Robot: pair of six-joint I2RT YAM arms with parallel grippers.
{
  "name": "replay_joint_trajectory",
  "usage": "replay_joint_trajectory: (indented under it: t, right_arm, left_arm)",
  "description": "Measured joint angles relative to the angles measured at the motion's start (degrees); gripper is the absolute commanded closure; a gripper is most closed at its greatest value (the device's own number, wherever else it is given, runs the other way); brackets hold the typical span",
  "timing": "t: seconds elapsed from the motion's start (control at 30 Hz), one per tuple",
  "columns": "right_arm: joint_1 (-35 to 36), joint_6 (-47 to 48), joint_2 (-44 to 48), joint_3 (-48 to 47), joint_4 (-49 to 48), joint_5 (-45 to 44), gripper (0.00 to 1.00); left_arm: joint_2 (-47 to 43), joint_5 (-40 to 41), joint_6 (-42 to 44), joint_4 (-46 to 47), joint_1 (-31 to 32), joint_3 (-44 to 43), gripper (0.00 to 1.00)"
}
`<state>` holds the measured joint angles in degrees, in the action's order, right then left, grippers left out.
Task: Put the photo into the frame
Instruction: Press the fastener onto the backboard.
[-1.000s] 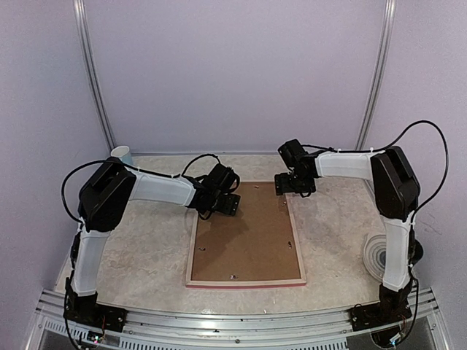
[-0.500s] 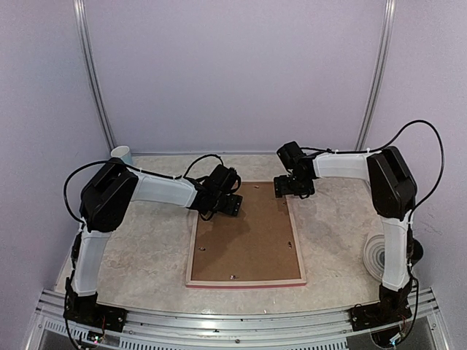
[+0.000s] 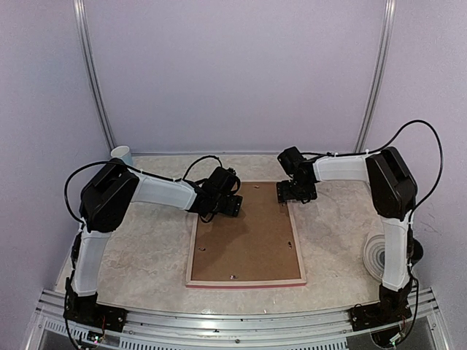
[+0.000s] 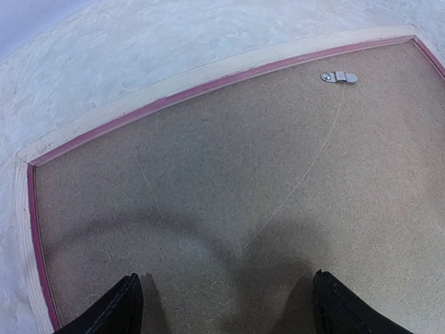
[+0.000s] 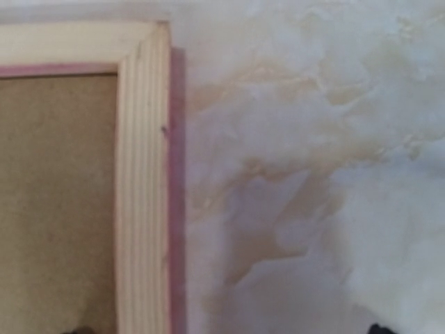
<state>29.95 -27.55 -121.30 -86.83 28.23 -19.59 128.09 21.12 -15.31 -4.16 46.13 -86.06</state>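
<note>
Top view: the frame lies face down mid-picture, backing board in, photo unseen. The left end effector and right end effector hover released at its upper corners. Left wrist: clip upper right. Right wrist: frame corner upper left. Probably opening the back: turn clips next.

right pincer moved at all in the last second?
Yes, slightly. The right pincer has crept toward the near edge in the top view, closing on the far right corner of the pink-faced pale wood picture frame, which lies unmoved.
</note>
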Motion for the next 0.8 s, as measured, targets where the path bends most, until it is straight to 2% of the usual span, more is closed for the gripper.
replay_joint_trajectory:
  t: [0.8]
  right_arm:
    - [1.0, -0.1, 2.0, 2.5, 1.0, -0.7, 0.17]
  left_arm:
    - [0.0, -1.0, -1.6, 1.9, 0.0, 0.9, 0.19]
